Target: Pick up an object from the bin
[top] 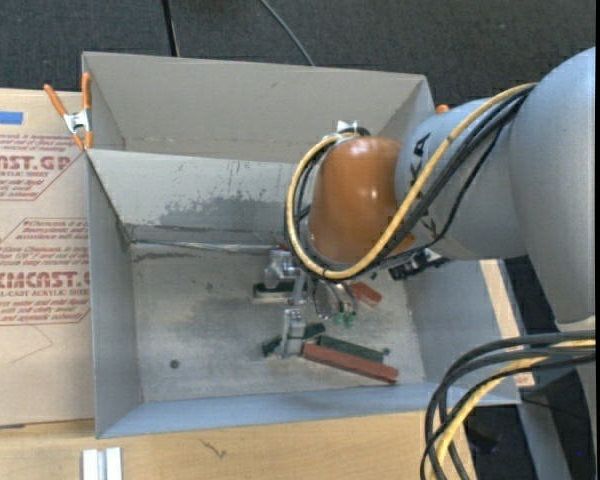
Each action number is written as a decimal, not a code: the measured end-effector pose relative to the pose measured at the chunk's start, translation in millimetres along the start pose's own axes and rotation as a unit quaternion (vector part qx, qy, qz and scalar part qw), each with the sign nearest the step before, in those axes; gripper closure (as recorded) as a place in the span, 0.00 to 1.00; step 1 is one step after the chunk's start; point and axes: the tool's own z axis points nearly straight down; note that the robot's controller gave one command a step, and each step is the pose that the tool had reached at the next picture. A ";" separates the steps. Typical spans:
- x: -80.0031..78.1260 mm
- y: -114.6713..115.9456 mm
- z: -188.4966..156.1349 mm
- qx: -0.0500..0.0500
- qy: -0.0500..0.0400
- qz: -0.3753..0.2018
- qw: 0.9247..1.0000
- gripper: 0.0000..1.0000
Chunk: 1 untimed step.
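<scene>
Lying on the bin (110, 298) floor, right of centre and close to the wall at the bottom of the view, is a long red-brown stick (358, 365). A dark green stick (348, 349) rests along its upper side, touching it. Both run mostly left to right, and their right ends dip a little toward that bottom wall. The right ends stop near the foot of the right wall, so there is little room on that side.

The gripper (286, 346) stands at the sticks' left ends, reaching down from under the arm's orange cover (355, 203). From here I cannot tell whether it is open or closed, or whether it has hold of either stick.

A small red piece (367, 293) lies just above the sticks, beside the gripper's body. Left of the gripper the floor is bare as far as the left wall, and the strip toward the back wall is open too.
</scene>
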 end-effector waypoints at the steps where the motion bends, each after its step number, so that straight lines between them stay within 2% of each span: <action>1: -53.3 -51.3 45.1 -0.002 -0.004 0.068 0.998 1.00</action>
